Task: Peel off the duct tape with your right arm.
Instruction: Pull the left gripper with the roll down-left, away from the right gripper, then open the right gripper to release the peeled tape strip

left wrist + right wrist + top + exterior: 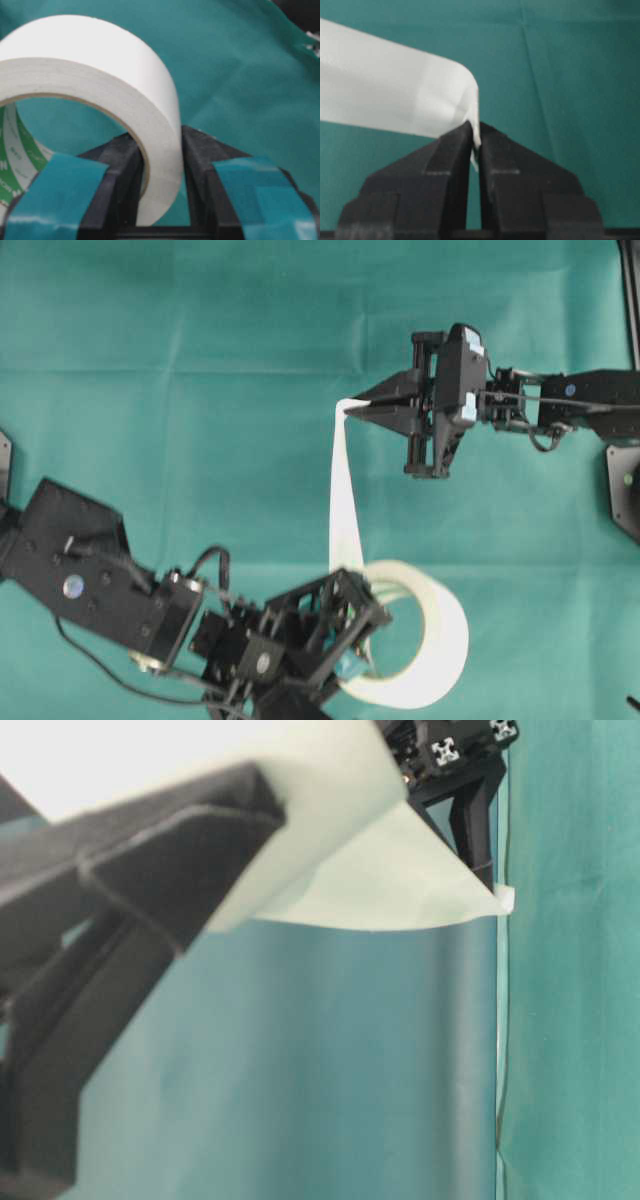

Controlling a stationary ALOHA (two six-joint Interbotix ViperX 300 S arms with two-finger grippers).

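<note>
Right pincer [350,406], plain black wedge fingers, is clamped on the free end of the duct tape [425,645]; the right wrist view shows the white tab pinched between fingertips that are pressed together. Left pincer [352,660], with teal-patched fingers [60,187], is clamped across the wall of the roll, one finger inside the greenish core and one outside, as the left wrist view confirms.

Location: in the overhead view the roll sits at about 5 o'clock of the frame, above the green surface [180,360], held by the left arm. The right pincer stands at roughly 1 o'clock. A white strip [342,490] runs between them, from the roll toward 12 o'clock to the pinched end.

Assessment: the arrangement is an anchor and a puller. The left arm holds the roll so it cannot follow the pull; the right arm draws the tab away to unwind tape. The strip appears fairly straight, suggesting tension. The roll does not touch the surface.

Progress: a good length is already peeled. Risk, in my judgement, lies in the narrow purchase on the tab.
</note>
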